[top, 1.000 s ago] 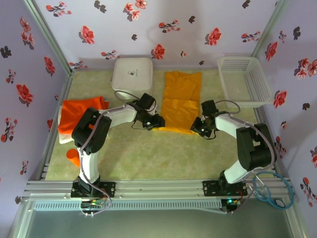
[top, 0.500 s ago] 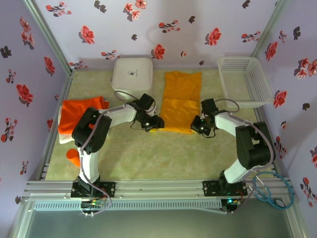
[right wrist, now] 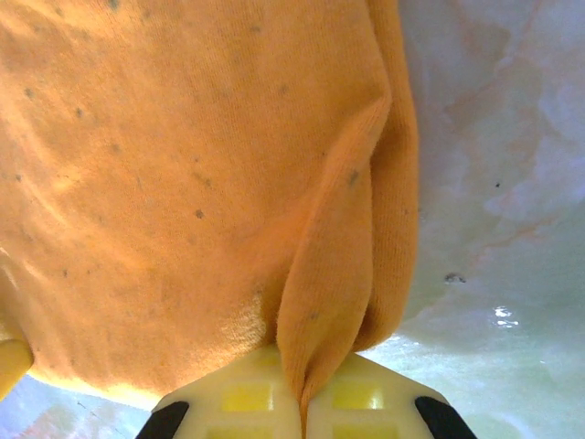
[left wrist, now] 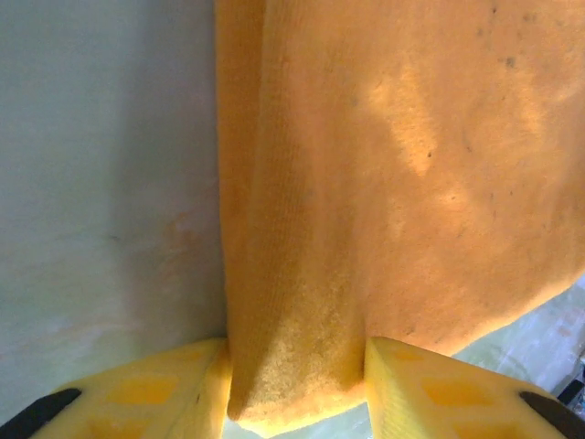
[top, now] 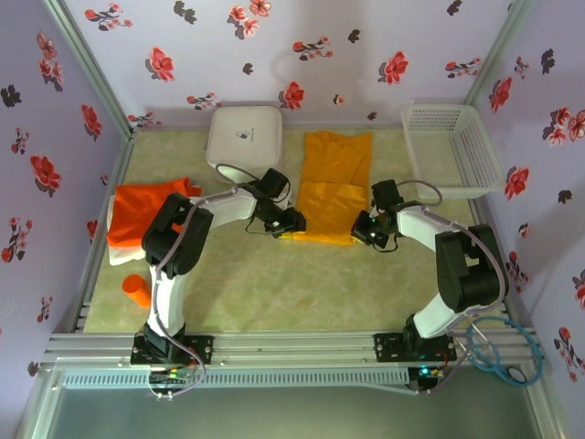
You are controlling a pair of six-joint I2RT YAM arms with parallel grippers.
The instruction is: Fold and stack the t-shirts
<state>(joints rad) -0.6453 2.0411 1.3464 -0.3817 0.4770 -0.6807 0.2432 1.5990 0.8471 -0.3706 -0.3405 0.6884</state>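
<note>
Mustard t-shirt lies flat just right of the white box. Left gripper is still closing around one hem corner; right gripper pinches the other. Best lifted together, hem taut, then folded toward the collar.

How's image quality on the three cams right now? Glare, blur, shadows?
Top external: even lighting, sharp, soft shadows beside the arms on the table. Left wrist: mustard t-shirt weave crisp near the left claw, mottled bright patches on the cloth, table soft. Right wrist: cloth in focus at the right claw, small glare spots on the glossy table at lower right.
</note>
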